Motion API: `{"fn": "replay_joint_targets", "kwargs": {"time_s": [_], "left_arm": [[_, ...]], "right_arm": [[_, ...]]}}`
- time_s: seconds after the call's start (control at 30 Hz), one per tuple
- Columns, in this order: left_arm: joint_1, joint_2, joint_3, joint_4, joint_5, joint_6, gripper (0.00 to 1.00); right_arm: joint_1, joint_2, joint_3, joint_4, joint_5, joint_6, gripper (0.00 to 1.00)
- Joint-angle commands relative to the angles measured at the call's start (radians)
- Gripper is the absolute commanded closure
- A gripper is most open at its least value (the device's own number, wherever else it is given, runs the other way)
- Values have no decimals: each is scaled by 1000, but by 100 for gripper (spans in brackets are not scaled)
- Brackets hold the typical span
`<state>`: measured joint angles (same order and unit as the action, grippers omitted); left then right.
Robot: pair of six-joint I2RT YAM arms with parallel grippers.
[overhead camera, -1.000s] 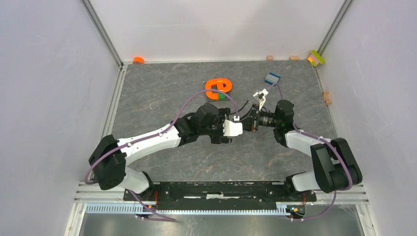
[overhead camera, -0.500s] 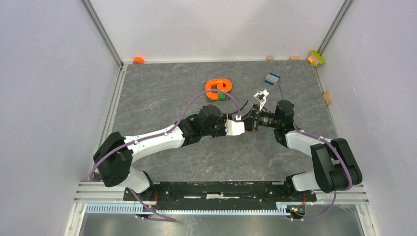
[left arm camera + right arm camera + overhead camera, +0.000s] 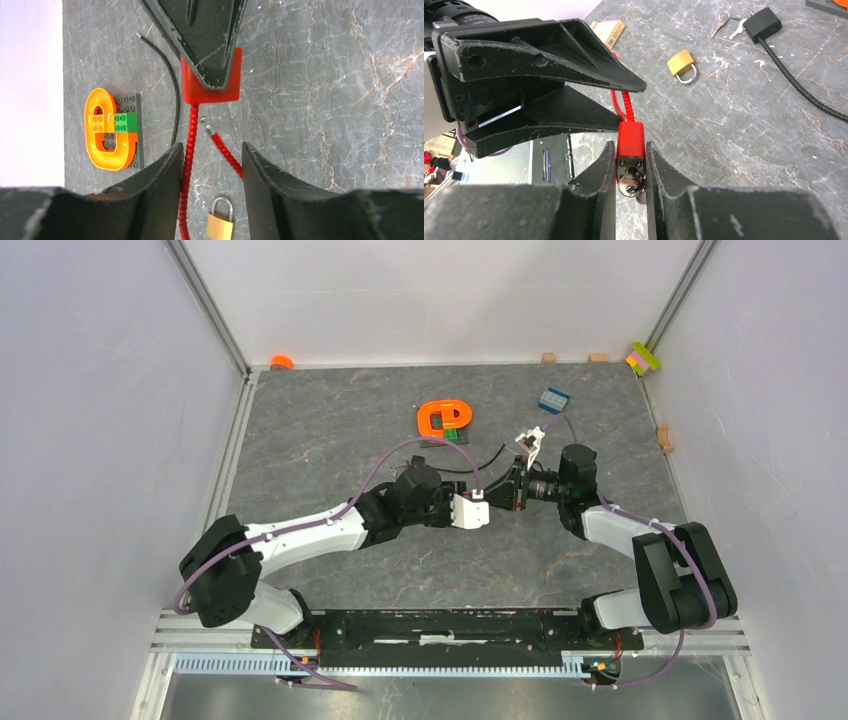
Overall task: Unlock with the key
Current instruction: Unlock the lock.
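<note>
1. Right gripper (image 3: 630,150) is clamped on the red cable lock's body (image 3: 630,135), mid-table, with the key (image 3: 630,186) seated in its keyhole.
2. Left gripper (image 3: 212,147) faces it, fingers apart astride the red cable (image 3: 189,145), not pinching. Best bet: close on the cable right beside the body and keep both grippers in line, so nothing twists.
3. Beyond, on the table: a brass padlock (image 3: 681,64) and spare keys (image 3: 724,22).
4. No containers here. Farther off, a grey plate (image 3: 131,102) carries an orange Lego loop (image 3: 102,130) and a green brick (image 3: 125,122).
</note>
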<state>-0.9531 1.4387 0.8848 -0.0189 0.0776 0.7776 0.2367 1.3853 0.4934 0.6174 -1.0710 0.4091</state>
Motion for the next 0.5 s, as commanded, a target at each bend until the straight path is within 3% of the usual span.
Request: {"fn": "replay_joint_targets", "kwargs": {"time_s": [0.0, 0.27, 0.47], "left_arm": [[13, -46, -23, 43, -72, 78, 43], [13, -58, -26, 56, -66, 55, 20], [20, -70, 20, -34, -54, -9, 12]], "right_arm": [[-26, -15, 18, -38, 33, -43, 100], [-28, -13, 20, -25, 28, -35, 100], [-73, -29, 14, 11, 18, -8, 100]]}}
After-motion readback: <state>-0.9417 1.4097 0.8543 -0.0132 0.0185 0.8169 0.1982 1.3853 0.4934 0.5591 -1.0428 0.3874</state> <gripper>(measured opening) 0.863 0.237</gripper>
